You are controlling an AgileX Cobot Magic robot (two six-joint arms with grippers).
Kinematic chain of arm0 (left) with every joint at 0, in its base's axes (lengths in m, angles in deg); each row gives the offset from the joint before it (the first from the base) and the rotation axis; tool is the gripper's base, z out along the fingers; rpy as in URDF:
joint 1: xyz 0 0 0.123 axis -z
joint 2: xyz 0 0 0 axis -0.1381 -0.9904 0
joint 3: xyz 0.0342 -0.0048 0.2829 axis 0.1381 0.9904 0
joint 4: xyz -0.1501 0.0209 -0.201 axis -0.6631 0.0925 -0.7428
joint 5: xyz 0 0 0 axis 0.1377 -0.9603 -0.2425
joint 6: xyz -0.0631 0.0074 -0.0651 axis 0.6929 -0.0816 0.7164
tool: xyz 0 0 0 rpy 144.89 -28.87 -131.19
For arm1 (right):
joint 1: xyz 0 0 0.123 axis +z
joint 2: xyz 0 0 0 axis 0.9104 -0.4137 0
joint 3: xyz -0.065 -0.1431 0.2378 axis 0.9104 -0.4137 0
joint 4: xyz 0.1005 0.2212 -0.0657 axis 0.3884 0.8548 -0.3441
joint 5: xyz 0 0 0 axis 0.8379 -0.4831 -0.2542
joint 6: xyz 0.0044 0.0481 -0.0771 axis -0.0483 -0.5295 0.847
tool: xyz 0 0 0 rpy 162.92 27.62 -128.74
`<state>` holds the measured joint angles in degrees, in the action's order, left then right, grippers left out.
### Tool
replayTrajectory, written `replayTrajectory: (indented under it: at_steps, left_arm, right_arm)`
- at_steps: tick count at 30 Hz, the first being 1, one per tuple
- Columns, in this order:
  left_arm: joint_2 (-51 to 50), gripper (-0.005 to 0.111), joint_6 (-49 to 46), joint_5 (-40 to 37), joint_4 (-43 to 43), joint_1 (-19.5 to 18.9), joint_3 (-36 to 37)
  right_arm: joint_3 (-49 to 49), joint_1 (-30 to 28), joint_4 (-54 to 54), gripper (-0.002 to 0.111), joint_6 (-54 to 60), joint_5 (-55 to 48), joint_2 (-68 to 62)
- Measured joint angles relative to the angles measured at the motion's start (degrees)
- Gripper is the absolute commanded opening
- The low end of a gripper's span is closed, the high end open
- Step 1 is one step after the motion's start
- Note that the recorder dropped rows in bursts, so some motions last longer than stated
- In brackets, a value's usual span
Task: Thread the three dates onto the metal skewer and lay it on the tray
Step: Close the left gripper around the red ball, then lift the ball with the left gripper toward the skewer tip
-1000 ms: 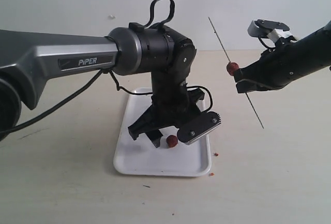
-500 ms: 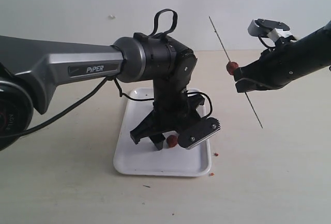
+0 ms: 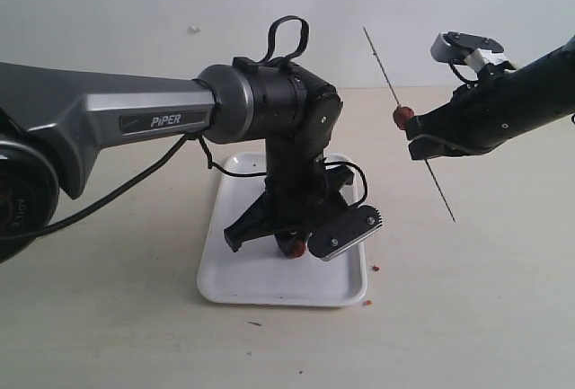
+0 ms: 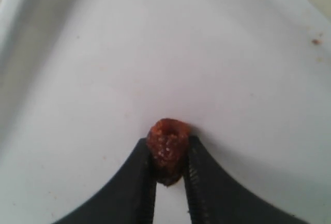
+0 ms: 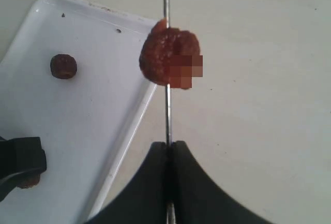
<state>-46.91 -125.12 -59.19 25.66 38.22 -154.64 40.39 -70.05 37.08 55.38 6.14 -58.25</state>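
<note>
The white tray (image 3: 235, 283) lies on the beige table. My left gripper (image 3: 294, 243) reaches down onto it and is shut on one dark red date (image 4: 168, 149), which rests against the tray floor (image 4: 155, 53). My right gripper (image 3: 422, 144) is held up to the tray's right, shut on the thin metal skewer (image 3: 437, 190), which slants with its tip up. A second date (image 3: 403, 118) is threaded on the skewer just above the jaws (image 5: 169, 62). The third date (image 5: 63, 66) lies loose on the tray (image 5: 93, 115); in the exterior view the left arm hides it.
Small red crumbs (image 3: 375, 269) lie on the table by the tray's front right corner. The bulky left arm (image 3: 269, 101) hangs over the middle of the tray. A pale wall stands behind the table.
The left gripper's fingers have come together from wide open and now pinch the date on the tray. The right arm and the skewer have hardly moved.
</note>
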Motion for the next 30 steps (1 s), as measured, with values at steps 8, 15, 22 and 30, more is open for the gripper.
replayTrajectory:
  at_steps: [8,15,22,30]
  left_arm:
    - [0.1,0.007,4.6,-0.5,0.0,0.0,0.0]
    - [2.6,0.007,12.0,-2.3,0.0,0.0,0.1]
    - [5.1,0.007,22.8,1.2,0.0,-0.1,0.1]
    - [5.7,0.007,49.0,7.6,0.0,-2.2,0.1]
  right_arm:
    - [0.0,0.0,0.0,0.000,0.0,0.0,0.0]
    - [0.0,0.0,0.0,0.000,0.0,0.1,0.0]
    - [0.0,0.0,0.1,0.000,0.1,0.1,0.0]
    - [0.0,0.0,-1.0,0.000,0.1,-2.2,-1.5]
